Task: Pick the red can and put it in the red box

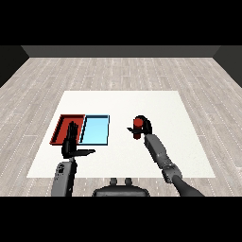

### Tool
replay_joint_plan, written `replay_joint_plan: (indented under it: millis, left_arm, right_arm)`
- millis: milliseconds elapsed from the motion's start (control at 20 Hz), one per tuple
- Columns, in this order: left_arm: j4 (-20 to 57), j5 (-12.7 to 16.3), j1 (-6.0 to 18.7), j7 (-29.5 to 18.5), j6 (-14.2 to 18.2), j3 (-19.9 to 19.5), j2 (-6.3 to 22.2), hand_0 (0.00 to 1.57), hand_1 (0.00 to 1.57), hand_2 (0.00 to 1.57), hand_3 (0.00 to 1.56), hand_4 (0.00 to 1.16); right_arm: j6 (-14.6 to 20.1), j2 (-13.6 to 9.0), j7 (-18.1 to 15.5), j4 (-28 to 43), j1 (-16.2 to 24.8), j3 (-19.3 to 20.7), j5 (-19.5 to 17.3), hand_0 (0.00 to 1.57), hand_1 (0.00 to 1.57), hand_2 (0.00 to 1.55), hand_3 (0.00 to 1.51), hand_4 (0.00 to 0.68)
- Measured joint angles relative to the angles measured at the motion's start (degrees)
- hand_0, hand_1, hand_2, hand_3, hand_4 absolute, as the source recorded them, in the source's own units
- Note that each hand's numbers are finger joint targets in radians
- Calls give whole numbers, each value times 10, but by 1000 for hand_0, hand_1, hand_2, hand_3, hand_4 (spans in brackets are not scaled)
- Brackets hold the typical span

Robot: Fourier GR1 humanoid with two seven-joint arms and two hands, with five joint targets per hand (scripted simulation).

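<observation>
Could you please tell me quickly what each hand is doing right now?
Left hand: open, fingers straight, holding nothing.
Right hand: shut on the red cylindrical can.

White table (142, 101) on grey wood-plank floor (118, 71); dark wall (118, 51) at far end

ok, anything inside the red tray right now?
No can shows in the red tray. The open left hand covers its right part, so the floor there is hidden. The red can is in the right hand, right of the blue tray.
</observation>
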State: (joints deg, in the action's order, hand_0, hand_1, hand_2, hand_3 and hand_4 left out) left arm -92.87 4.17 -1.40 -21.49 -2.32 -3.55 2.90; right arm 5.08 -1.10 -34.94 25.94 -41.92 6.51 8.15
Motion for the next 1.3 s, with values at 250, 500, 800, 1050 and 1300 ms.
replay_joint_plan:
  millis: [250, 500, 800, 1050, 1300]
  left_arm:
    - [8, -19, -1, 3, 5, 19, -8, 0, 0, 0, 0, 0]
    - [30, -37, 23, 12, 9, 41, -17, 0, 0, 0, 0, 0]
    - [30, -34, 47, 51, 25, 94, -26, 0, 0, 0, 0, 0]
    - [39, -28, 62, 65, 44, 125, -28, 0, 0, 0, 0, 0]
    - [52, -9, 89, 78, 94, 194, -29, 0, 0, 0, 0, 0]
  right_arm:
    - [14, 6, 23, 79, 20, -31, 11, 1435, 1435, 1435, 1406, 649]
    - [20, 6, 43, 156, 49, -51, 15, 1438, 1438, 1450, 1416, 651]
    - [26, -2, 89, 253, 79, -63, 18, 1435, 1435, 1446, 1426, 658]
    - [62, 7, 109, 331, 121, -124, 34, 1435, 1435, 1446, 1426, 658]
    - [97, 10, 117, 364, 136, -172, 48, 1410, 1410, 1425, 1413, 645]
